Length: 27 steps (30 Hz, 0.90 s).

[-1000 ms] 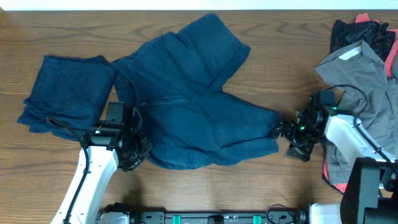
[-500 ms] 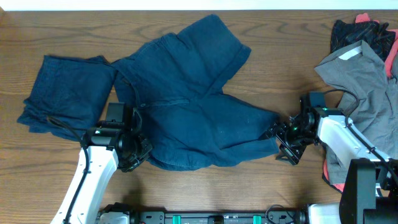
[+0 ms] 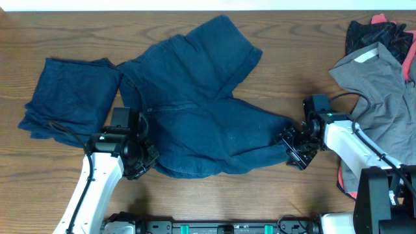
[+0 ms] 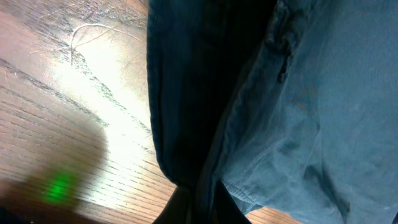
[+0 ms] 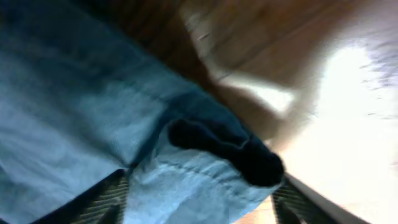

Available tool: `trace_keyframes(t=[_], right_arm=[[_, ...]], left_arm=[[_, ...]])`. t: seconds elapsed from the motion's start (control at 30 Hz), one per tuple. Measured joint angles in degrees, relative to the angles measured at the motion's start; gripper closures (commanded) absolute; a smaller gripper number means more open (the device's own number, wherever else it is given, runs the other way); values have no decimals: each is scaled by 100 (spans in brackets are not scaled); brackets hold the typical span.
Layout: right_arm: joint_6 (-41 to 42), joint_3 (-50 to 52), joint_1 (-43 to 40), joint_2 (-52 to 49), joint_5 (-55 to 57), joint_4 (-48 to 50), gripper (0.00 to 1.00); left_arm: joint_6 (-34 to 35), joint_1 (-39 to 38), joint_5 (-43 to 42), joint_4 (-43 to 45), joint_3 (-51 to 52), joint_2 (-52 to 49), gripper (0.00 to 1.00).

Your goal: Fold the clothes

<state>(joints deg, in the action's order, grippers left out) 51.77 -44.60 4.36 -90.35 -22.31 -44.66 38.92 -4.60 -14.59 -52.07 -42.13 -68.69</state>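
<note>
- Two grippers stood at the near edge of the navy garment, which lay spread and rumpled across the middle of the table, one leg thrown up toward the far side.
- Left gripper sat at the lower left hem. Its wrist view showed the cloth gathered to a pinch at the jaws, so I judged it clamped on the hem.
- Right gripper sat at the lower right corner. Its fingers stood apart with the curled hem corner lying between them, not yet squeezed.
- A folded navy piece lay at the left, its edge meeting the garment or very nearly. A grey shirt lay at the right, with black and coral items behind it.
- Likely failures, as I judged them:
  - the right jaws could close on the curled lip alone (that corner looked doubled over), and the cloth would slip out on the lift;
  - with only one side held firmly, an uneven lift would twist the fold askew;
  - the right arm lay just beside the grey shirt and might snag it;
  - dragging the garment could pull the folded piece out of shape.
</note>
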Motion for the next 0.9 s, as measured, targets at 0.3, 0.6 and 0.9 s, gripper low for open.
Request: trace_keyframes(t=[0.3, 0.6, 0.9], right_arm=[[175, 0, 0, 0, 136, -4, 60], [146, 0, 0, 0, 144, -372, 94], [151, 0, 0, 0, 153, -765, 73]], left_arm=[[-4, 0, 0, -2, 2, 0, 94], [-15, 0, 0, -72, 0, 0, 94], [-15, 0, -2, -120, 2, 0, 94]])
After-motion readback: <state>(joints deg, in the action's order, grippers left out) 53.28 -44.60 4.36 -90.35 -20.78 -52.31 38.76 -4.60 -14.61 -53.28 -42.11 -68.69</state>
